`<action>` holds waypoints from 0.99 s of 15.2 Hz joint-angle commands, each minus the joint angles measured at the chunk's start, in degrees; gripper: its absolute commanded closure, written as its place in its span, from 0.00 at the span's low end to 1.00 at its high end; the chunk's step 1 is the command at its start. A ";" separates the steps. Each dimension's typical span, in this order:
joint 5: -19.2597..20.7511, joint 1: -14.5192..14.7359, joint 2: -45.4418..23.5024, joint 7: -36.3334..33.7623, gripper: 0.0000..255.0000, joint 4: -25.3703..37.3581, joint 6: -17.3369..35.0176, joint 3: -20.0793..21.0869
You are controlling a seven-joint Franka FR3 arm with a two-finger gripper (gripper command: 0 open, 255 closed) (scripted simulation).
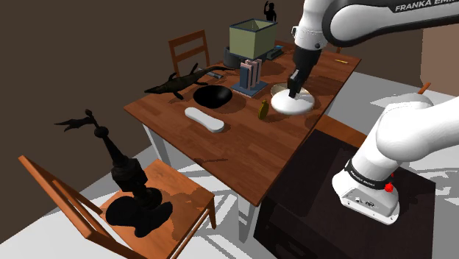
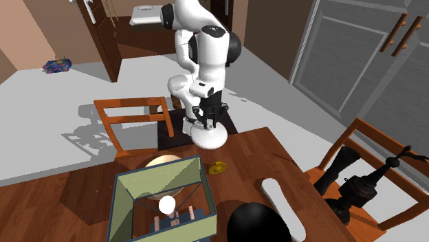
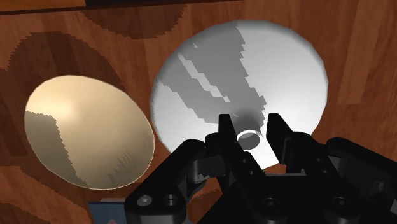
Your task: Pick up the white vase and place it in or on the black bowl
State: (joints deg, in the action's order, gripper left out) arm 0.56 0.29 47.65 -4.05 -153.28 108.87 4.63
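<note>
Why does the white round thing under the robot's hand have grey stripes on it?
Wrist view: those streaks on the white vase are shadow, likely from the gripper; shoulder view: the scene looks dim; second exterior view: brighter, with shadows on the floor.

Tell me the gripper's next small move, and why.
Probably close the fingers on the neck of the white vase. In the wrist view they stand apart either side of the narrow neck, apparently not touching it, and the vase sits on the table. Lifting it toward the black bowl would come after.
</note>
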 commanded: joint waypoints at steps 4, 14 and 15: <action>0.08 -0.38 -7.91 -0.62 1.00 6.97 0.93 0.67; 1.66 -1.41 -32.00 -3.37 1.00 28.73 3.10 2.98; 1.93 -1.46 -34.28 -3.67 1.00 31.22 2.86 3.18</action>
State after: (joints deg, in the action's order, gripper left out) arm 2.27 -1.22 15.66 -7.16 -124.54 111.91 7.43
